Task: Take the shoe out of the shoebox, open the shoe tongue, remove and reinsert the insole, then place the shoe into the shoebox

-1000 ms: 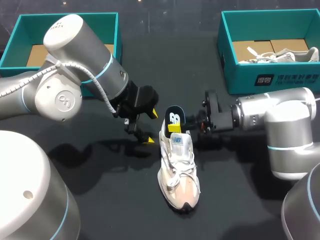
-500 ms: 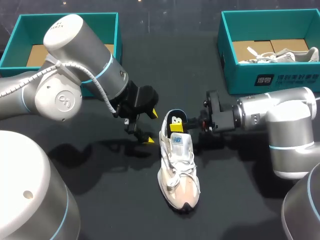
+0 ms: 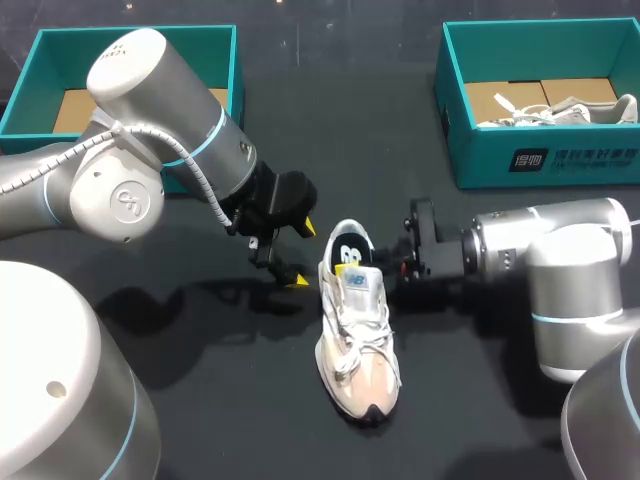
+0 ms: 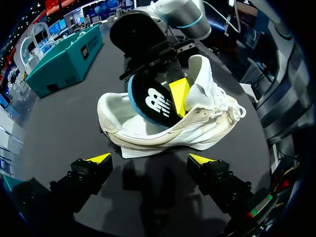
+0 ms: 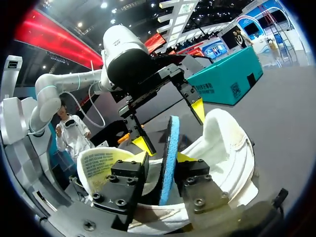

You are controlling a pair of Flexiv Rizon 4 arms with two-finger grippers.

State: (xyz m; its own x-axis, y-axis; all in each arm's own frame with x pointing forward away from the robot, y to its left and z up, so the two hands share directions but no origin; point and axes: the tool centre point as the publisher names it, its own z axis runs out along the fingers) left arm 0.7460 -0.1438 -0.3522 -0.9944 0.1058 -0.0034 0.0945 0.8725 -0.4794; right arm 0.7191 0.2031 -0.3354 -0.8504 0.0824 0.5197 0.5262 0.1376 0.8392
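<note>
The white shoe (image 3: 357,330) is lying on the dark table (image 3: 230,400) between the two arms, outside both boxes, with its toe pointing toward the robot and its heel away.

The right end effector (image 3: 352,260) is reaching in at the heel opening. Its two fingers are part open on either side of the insole (image 3: 347,243). In the right wrist view the insole (image 5: 170,143) is standing on edge between the yellow tips of that end effector (image 5: 164,159), showing a blue rim, with its lower part down inside the shoe (image 5: 222,148).

From the left wrist view the insole (image 4: 150,101) is showing a black top face carrying a white logo mark. The shoe (image 4: 163,131) is lying just ahead of the left end effector (image 4: 149,160), whose fingers are spread wide and touching nothing. In the head view the left end effector (image 3: 302,255) is hanging just beside the heel.

A printed label (image 5: 101,168) is showing on the inner face of the tongue, too small to make out. A small logo patch (image 3: 355,283) is sitting on the tongue's outer face.

A teal shoebox (image 3: 40,70) is sitting at the far left of the table. Another teal shoebox (image 3: 470,150), at the far right, is bearing black print on its near wall and holding a second shoe (image 3: 570,112).
</note>
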